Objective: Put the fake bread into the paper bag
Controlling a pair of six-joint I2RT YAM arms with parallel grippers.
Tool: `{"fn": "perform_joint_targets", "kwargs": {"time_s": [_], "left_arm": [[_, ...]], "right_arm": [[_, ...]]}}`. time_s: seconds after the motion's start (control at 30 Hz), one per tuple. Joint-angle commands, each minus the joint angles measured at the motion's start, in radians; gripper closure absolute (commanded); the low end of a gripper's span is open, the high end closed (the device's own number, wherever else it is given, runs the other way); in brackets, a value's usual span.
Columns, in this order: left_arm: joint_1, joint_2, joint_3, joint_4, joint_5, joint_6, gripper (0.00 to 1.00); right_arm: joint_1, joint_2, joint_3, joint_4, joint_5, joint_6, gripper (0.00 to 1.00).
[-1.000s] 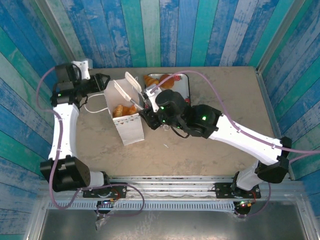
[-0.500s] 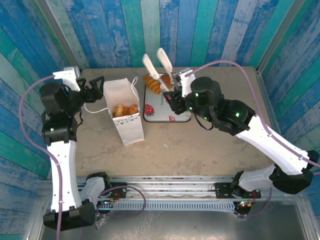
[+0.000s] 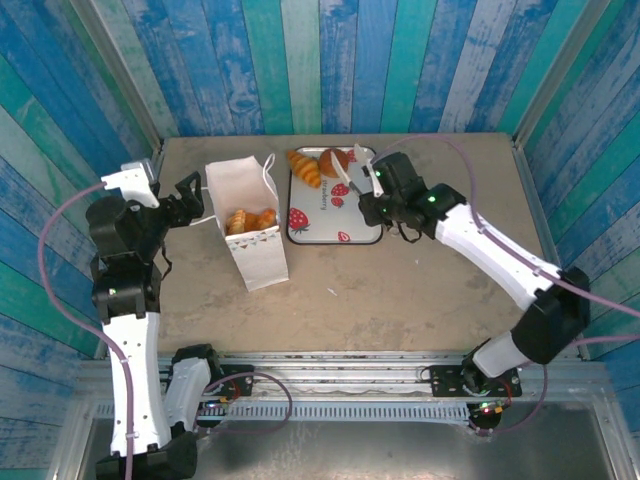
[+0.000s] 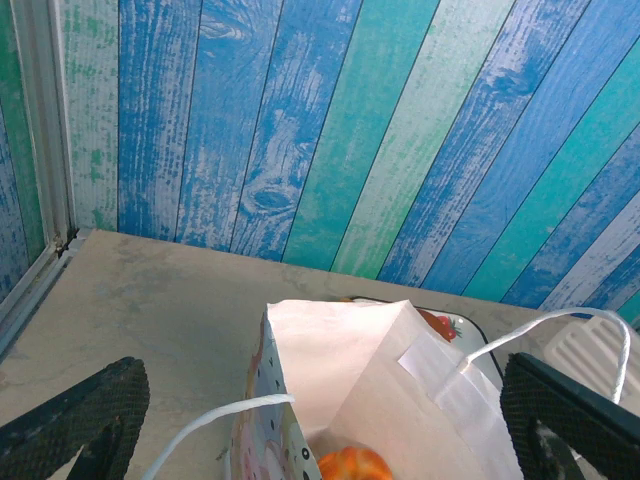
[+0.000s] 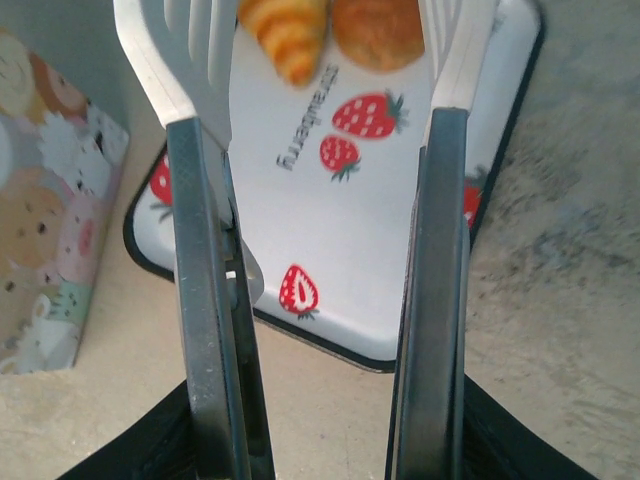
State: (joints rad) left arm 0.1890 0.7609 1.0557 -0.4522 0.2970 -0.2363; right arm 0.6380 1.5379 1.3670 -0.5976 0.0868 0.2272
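Observation:
The white paper bag stands open left of the tray, with golden fake bread inside; an orange piece shows at its bottom. A ridged croissant and a round brown bun lie at the tray's far end. My right gripper hangs over the tray, holding long white-tipped tongs, open and empty, with the croissant and bun just beyond the tips. My left gripper is open wide at the bag's left side, its black fingers beside the bag's mouth.
The strawberry-print white tray sits at the back centre of the beige table. A white cord handle loops from the bag toward the left gripper. Blue and teal plank walls close in the back and both sides.
The right gripper has swung from the bag's mouth to over the tray and come down toward the croissant and bun. The left gripper has opened wide and drawn back to the bag's left.

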Motion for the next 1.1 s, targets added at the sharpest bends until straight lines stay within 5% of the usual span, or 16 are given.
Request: {"fn": "perform_joint_targets", "kwargs": {"time_s": [0.0,0.4,1.07], "left_arm": [[0.004,-0.008,-0.011,0.006,-0.021,0.021,0.06],[0.004,-0.003,-0.009,-0.005,-0.040,0.037,0.06],[0.004,0.007,-0.005,-0.003,-0.052,0.041,0.06]], "right_arm": [[-0.017,0.074,0.054,0.022,-0.120,-0.025,0.50],[-0.068,0.379,0.225,0.012,-0.241,-0.015,0.52],[-0.081,0.532,0.305,0.000,-0.219,-0.036,0.52]]}}
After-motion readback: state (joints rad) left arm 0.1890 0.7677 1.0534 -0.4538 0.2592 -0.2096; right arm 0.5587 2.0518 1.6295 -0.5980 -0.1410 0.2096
